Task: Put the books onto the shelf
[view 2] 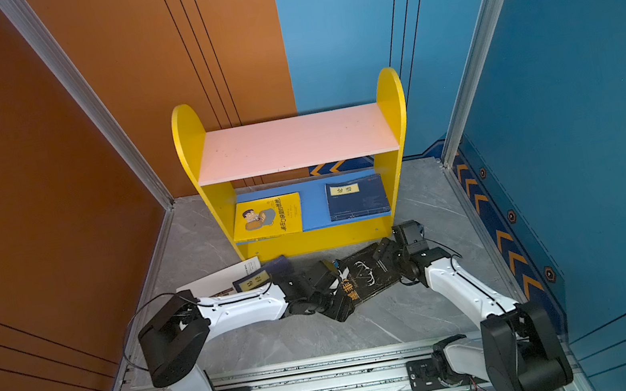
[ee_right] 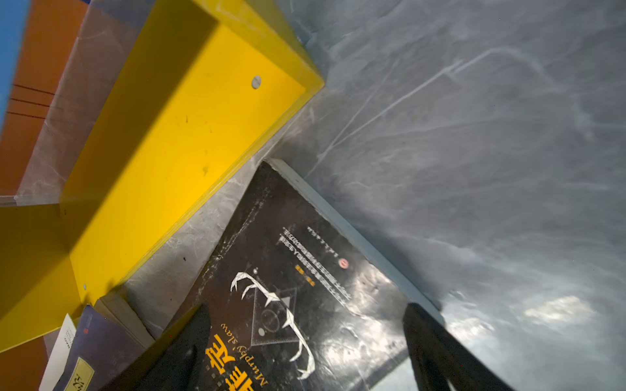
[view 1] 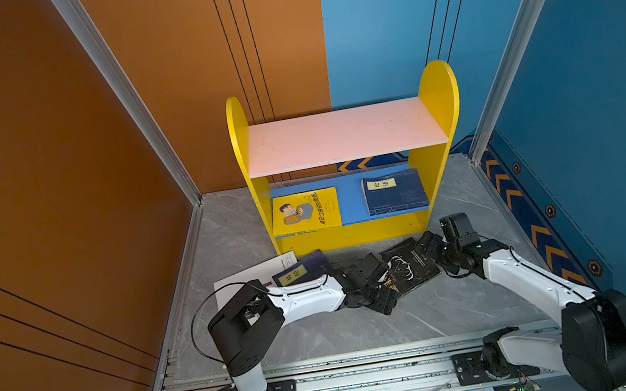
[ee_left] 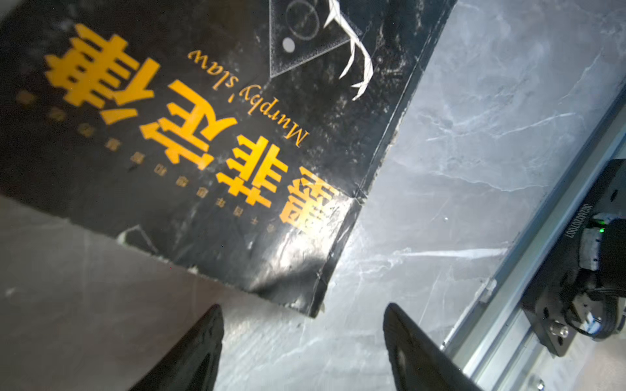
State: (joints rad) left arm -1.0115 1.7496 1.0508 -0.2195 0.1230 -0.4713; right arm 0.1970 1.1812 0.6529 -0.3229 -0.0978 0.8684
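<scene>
Shelved: yellow cartoon book (view 1: 305, 211) and navy book (view 1: 395, 192) lie flat on the shelf's (view 1: 355, 236) blue lower board (view 1: 352, 199).
Left on floor: black book (view 1: 411, 270), second navy book (view 1: 300, 273), white book (view 1: 239, 279).
My left claw (ee_left: 303, 311): spread, empty, at the black book's corner.
My right claw (ee_right: 309, 306): spread over its cover, pinching nothing.

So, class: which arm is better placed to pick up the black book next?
Probably right: the right gripper is open over the black book; the left gripper, also open, sits short of its corner.

White book (view 1: 247, 273) mostly hidden under navy book (view 1: 307, 268), left arm (view 1: 305, 296); black book (ee_left: 203, 135) cropped by wrist-view edges.
</scene>
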